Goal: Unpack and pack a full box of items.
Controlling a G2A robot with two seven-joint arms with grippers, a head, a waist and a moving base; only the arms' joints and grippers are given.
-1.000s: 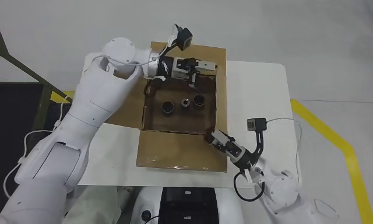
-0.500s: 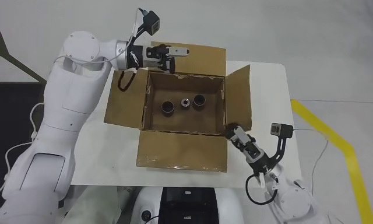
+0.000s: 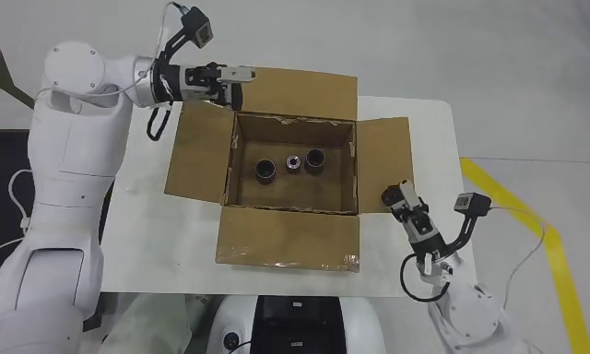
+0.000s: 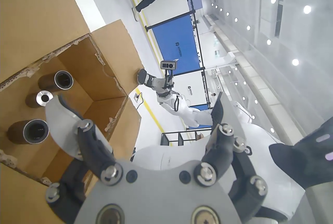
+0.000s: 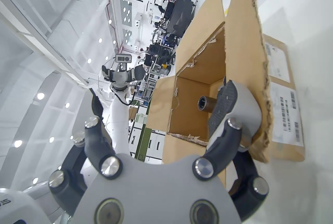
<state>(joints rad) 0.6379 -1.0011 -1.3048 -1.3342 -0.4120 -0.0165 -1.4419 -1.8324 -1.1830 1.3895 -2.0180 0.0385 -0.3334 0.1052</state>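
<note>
An open cardboard box point(image 3: 288, 240) stands on the white table point(image 3: 415, 119) with its flaps spread outward. Three dark cylinders stand upright inside: a wide one point(image 3: 265, 171), a small metal-topped one point(image 3: 293, 162) and another wide one point(image 3: 315, 158). My left gripper point(image 3: 241, 74) hovers at the box's far left corner, open and empty point(image 4: 138, 100), and the cylinders point(image 4: 35, 130) stand to its right, nearer me. My right gripper point(image 3: 398, 195) is open beside the front end of the right flap point(image 3: 383, 156). In the right wrist view one fingertip point(image 5: 229, 95) lies against that flap's edge.
The left flap point(image 3: 195, 160) lies spread on the table and the far flap point(image 3: 304, 82) over the table's far edge. A box wall with printed labels point(image 5: 285, 102) stands upright under the right flap. Bare table shows to the right of the box, and a yellow floor line point(image 3: 516, 206) runs beyond it.
My left arm has pulled back from over the box's far wall to its far left corner. My right gripper moved rightward from the front right corner, and the right flap swung outward and down.
</note>
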